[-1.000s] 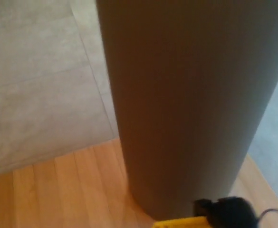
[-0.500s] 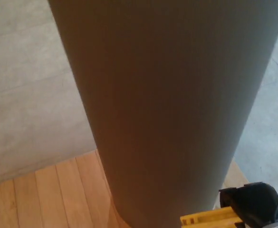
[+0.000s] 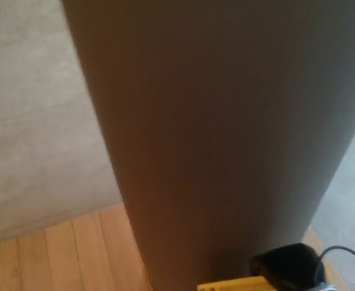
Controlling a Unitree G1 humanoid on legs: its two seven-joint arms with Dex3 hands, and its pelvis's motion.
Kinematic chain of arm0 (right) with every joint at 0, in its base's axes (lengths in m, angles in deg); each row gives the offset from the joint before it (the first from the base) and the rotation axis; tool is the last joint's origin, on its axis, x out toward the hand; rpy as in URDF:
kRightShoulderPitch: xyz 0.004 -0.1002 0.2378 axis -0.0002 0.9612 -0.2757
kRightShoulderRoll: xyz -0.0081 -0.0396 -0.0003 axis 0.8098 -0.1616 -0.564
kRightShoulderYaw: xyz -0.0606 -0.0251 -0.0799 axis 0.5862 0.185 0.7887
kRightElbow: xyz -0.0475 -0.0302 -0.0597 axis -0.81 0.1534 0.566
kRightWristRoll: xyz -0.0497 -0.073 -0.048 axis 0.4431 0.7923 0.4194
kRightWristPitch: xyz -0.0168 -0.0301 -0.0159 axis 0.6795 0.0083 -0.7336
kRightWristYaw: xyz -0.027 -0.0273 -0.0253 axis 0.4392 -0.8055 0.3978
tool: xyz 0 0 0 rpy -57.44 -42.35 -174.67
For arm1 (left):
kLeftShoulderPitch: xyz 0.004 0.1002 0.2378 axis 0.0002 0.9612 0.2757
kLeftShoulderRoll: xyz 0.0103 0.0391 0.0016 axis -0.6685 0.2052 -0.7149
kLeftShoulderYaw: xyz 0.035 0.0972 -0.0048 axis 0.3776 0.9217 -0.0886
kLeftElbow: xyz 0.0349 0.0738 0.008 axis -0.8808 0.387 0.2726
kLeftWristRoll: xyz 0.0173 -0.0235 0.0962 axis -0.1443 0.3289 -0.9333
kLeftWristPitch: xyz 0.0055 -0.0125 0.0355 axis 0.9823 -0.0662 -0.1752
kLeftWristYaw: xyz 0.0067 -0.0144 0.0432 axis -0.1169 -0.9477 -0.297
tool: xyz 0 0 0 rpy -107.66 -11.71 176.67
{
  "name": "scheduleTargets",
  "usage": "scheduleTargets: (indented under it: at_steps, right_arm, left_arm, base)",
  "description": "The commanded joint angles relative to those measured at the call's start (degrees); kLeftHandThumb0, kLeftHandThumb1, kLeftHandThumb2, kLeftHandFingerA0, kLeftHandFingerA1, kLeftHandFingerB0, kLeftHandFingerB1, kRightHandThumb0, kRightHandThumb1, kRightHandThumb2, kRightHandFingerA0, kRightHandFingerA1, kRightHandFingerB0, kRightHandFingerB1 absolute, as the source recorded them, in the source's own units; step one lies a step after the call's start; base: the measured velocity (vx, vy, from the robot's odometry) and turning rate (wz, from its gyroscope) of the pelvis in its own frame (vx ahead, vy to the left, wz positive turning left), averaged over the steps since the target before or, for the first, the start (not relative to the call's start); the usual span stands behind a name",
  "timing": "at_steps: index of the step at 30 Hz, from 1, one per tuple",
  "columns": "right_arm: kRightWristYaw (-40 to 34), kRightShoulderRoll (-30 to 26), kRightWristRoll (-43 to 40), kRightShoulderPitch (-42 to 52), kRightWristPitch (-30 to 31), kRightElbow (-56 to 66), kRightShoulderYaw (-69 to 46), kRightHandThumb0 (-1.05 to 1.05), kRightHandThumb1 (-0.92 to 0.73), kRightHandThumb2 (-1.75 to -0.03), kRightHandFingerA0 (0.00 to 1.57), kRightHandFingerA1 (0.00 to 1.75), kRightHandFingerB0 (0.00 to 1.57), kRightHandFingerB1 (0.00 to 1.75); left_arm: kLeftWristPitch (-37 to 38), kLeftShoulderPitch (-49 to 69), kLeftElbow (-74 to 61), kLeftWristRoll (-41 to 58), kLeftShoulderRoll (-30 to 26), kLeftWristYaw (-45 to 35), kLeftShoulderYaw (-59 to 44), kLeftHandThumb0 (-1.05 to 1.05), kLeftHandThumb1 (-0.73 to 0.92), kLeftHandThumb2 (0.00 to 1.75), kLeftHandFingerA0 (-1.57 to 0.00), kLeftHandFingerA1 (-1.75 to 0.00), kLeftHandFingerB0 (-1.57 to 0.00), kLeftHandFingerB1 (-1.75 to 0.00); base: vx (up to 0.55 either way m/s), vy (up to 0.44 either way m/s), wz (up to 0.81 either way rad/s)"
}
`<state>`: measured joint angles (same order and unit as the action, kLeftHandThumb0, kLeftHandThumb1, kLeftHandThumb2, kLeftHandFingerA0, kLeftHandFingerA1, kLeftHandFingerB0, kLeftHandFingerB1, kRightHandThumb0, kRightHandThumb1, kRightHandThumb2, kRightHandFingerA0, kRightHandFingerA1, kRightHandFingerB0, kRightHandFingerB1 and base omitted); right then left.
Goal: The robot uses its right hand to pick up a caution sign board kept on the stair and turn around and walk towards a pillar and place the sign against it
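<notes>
The right hand is showing at the bottom edge, against the yellow sign – whether its fingers are gripping it, I cannot tell. Just behind, the grey pillar is standing on wooden flooring – pale tiles are lying beyond

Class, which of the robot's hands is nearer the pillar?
Right. The right hand sits at the foot of the pillar, holding the yellow sign beside it. The left hand is out of view.
</notes>
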<state>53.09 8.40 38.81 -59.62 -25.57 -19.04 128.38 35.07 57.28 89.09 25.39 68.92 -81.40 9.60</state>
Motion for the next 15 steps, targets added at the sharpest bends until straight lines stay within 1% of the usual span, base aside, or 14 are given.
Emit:
scheduleTargets:
  at_steps: [1, 3, 4, 5, 6, 7, 8, 9, 10, 11, 13, 14, 15]
  right_arm:
    - [0.6, -1.1, -1.2, -1.2, 0.3, 1.4, 0.2, -0.23, -0.53, -0.66, 0.93, 1.61, 0.89, 1.0]
    - [0.6, -1.3, -1.5, -1.3, 0.3, 1.5, 0.2, -0.21, -0.54, -0.66, 0.93, 1.63, 0.89, 1.01]
    - [0.3, -1.4, -1.5, -1.4, 0.3, 1.5, 0.3, -0.21, -0.54, -0.65, 0.94, 1.61, 0.9, 0.97]
    - [0.1, -1.5, -1.5, -1.4, 0.3, 1.5, 0.4, -0.21, -0.54, -0.65, 0.94, 1.61, 0.9, 0.97]
    - [0.6, -1.7, -1.2, -1.9, 1.4, 1.2, 0.6, -0.25, -0.56, -0.62, 0.92, 1.64, 0.88, 0.9]
    - [0.7, -1.8, -1.2, -2.1, 1.7, 1.1, 0.7, -0.29, -0.54, -0.61, 0.93, 1.62, 0.89, 0.83]
    - [1.0, -2.0, -1.1, -2.2, 2.3, 1.1, 0.8, -0.31, -0.54, -0.61, 0.92, 1.64, 0.87, 0.79]
    - [1.3, -2.1, -1.0, -2.2, 2.6, 1.2, 1.0, -0.31, -0.54, -0.61, 0.92, 1.64, 0.87, 0.79]
    - [1.4, -2.1, -1.0, -2.3, 3.0, 1.0, 1.2, -0.28, -0.53, -0.6, 0.92, 1.64, 0.88, 0.77]
    - [1.1, -2.3, -0.8, -2.2, 2.7, 0.9, 1.5, -0.32, -0.53, -0.59, 0.92, 1.69, 0.87, 0.76]
    - [0.8, -2.6, -0.3, -2.2, 2.3, 0.7, 2.3, -0.34, -0.53, -0.6, 0.93, 1.7, 0.87, 0.77]
    - [1.6, -2.5, -0.7, -2.3, 2.2, 0.7, 2.4, -0.32, -0.55, -0.59, 0.9, 1.7, 0.86, 0.77]
    - [2.0, -2.4, -0.9, -2.4, 2.1, 0.6, 2.4, -0.32, -0.55, -0.59, 0.9, 1.7, 0.86, 0.77]
  left_arm:
    - [4.5, -0.2, 0.8, -1.0, -1.6, 1.3, 0.2, 0.01, 0.5, 1.07, -1.36, -1.21, -1.12, -1.09]
    - [4.8, -0.2, 1.0, -0.3, -1.5, 0.6, -0.3, 0.02, 0.48, 1.09, -1.37, -1.21, -1.13, -1.08]
    - [5.1, -0.2, 1.0, -0.5, -1.5, 0.9, -0.3, 0.0, 0.47, 1.09, -1.36, -1.22, -1.12, -1.09]
    - [5.2, -0.2, 1.0, -0.6, -1.5, 1.0, -0.2, 0.0, 0.47, 1.09, -1.36, -1.22, -1.12, -1.09]
    - [6.1, 0.2, 0.3, -0.2, -1.0, 0.9, -0.5, 0.03, 0.46, 1.11, -1.37, -1.23, -1.16, -1.12]
    - [6.4, 0.1, 0.3, -0.1, -0.9, 0.8, -0.6, 0.02, 0.46, 1.12, -1.38, -1.25, -1.16, -1.12]
    - [6.5, 0.0, 0.3, 0.1, -0.8, 0.8, -0.8, 0.02, 0.45, 1.11, -1.38, -1.26, -1.16, -1.11]
    - [6.5, 0.0, 0.2, 0.0, -0.9, 0.8, -0.8, 0.02, 0.45, 1.11, -1.38, -1.26, -1.16, -1.11]
    - [7.3, 0.1, -0.1, 0.3, -0.8, 0.0, -1.1, 0.01, 0.46, 1.11, -1.4, -1.27, -1.16, -1.11]
    - [7.6, 0.1, -0.3, 0.4, -0.7, -0.2, -1.2, 0.0, 0.47, 1.12, -1.38, -1.26, -1.17, -1.12]
    - [8.6, -0.1, -0.8, 0.1, -0.7, 0.0, -1.1, 0.01, 0.47, 1.13, -1.38, -1.26, -1.18, -1.12]
    - [8.9, -0.3, -0.8, 0.1, -0.8, -0.2, -1.1, 0.0, 0.46, 1.11, -1.4, -1.27, -1.17, -1.11]
    - [9.0, -0.4, -0.8, 0.1, -0.8, -0.3, -1.2, 0.0, 0.46, 1.11, -1.4, -1.27, -1.17, -1.11]
  base:
    - [0.1, -0.142, -0.13]
    - [0.12, -0.093, -0.04]
    - [0.1, -0.046, 0.0]
    - [0.08, -0.002, 0.0]
    - [0.08, 0.033, 0.0]
    - [0.0, 0.0, 0.0]
    - [0.07, 0.086, -0.03]
    - [0.06, 0.112, -0.07]
    - [0.04, 0.149, -0.03]
    - [0.05, 0.195, -0.05]
    - [0.07, 0.223, -0.05]
    - [0.02, 0.407, 0.76]
    - [0.04, 0.38, -0.33]
